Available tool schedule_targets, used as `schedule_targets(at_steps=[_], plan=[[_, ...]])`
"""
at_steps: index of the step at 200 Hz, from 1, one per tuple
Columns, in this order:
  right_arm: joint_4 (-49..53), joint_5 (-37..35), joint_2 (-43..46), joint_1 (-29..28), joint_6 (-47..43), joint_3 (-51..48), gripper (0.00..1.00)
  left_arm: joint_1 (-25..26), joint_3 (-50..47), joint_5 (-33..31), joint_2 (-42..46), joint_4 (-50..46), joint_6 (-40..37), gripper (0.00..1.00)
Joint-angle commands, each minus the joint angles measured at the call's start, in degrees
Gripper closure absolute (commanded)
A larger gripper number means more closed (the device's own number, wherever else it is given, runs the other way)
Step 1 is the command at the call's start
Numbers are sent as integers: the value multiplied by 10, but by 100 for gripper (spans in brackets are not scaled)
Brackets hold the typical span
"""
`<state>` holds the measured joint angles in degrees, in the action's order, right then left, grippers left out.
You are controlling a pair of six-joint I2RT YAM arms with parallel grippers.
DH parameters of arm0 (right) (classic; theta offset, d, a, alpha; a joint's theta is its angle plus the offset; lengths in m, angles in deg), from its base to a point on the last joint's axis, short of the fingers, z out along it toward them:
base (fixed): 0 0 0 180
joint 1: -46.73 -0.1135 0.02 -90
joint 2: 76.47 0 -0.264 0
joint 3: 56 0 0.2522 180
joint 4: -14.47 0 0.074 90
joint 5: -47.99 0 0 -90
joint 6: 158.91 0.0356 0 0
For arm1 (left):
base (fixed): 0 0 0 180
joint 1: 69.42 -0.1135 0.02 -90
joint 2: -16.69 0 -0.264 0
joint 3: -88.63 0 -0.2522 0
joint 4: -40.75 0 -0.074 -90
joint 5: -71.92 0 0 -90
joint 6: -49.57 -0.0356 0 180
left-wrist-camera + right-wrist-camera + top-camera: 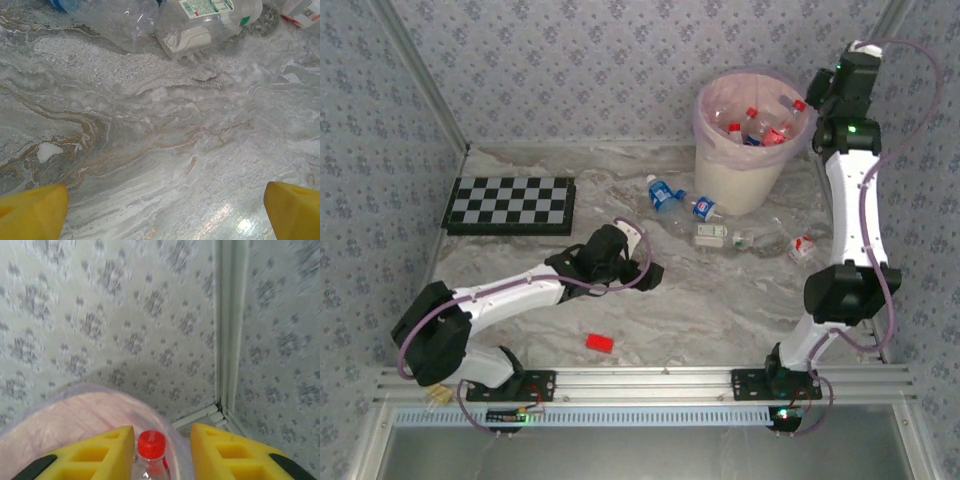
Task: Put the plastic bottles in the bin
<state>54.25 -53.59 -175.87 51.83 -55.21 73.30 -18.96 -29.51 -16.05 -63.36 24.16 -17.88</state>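
Bottles pile up in the cream-white bin (pixel 740 180) at the far right of the marble table (pixel 720 310), its pink liner (pixel 703 105) folded over the rim; several red caps (pixel 752 114) and red labels show among the load, with one blue label (pixel 753 140) in the middle; the right gripper (pixel 162 429) hangs over the bin's right rim, its yellow fingers (pixel 100 455) partly open, still closing and empty, with a red-capped bottle (pixel 151 444) beyond them, inside the bin

On the table just near the bin lies a scatter of loose bottles; a blue-capped bottle (pixel 663 192) and a blue-labelled bottle (pixel 704 207) sit beside the bin's left wall; nearer are a green-and-white-labelled bottle (pixel 712 235), a clear bottle (pixel 752 241) and, furthest right, a red-labelled bottle (pixel 803 247)

The left gripper (pixel 165 200) is low over bare marble to the left of this group, jaws wide apart and empty, the green-and-white-labelled bottle lying just beyond its fingertips; a chessboard (pixel 510 205) rests at the far left and a small red block (pixel 599 343) lies near the front edge, well apart from the bottles
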Motion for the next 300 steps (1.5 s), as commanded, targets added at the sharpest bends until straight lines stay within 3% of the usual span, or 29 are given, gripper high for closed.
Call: schedule_targets(at_steps=[1, 49, 101, 168, 182, 203, 221, 273, 300], plan=[[25, 14, -17, -10, -4, 25, 71, -10, 34, -7, -12, 8, 33, 0], [68, 23, -92, -5, 1, 78, 81, -15, 51, -25, -42, 12, 73, 0], [58, 47, -110, -5, 21, 41, 85, -52, 93, -19, -100, 30, 147, 0], [64, 40, -25, -1, -11, 34, 85, -68, 218, -29, -220, -3, 223, 1], [62, 42, 13, 0, -17, 14, 76, -71, 252, -33, -246, -21, 239, 1], [63, 56, 80, 6, -18, -42, 43, -73, 304, -43, -293, -44, 256, 0], [64, 83, 141, 12, -5, -104, 26, -77, 344, -31, -335, -47, 271, 0], [81, 147, 275, 20, 28, -250, 3, -78, 418, -20, -421, -65, 293, 0], [101, 204, 318, 21, 51, -310, 0, -79, 431, 0, -449, -51, 283, 6]])
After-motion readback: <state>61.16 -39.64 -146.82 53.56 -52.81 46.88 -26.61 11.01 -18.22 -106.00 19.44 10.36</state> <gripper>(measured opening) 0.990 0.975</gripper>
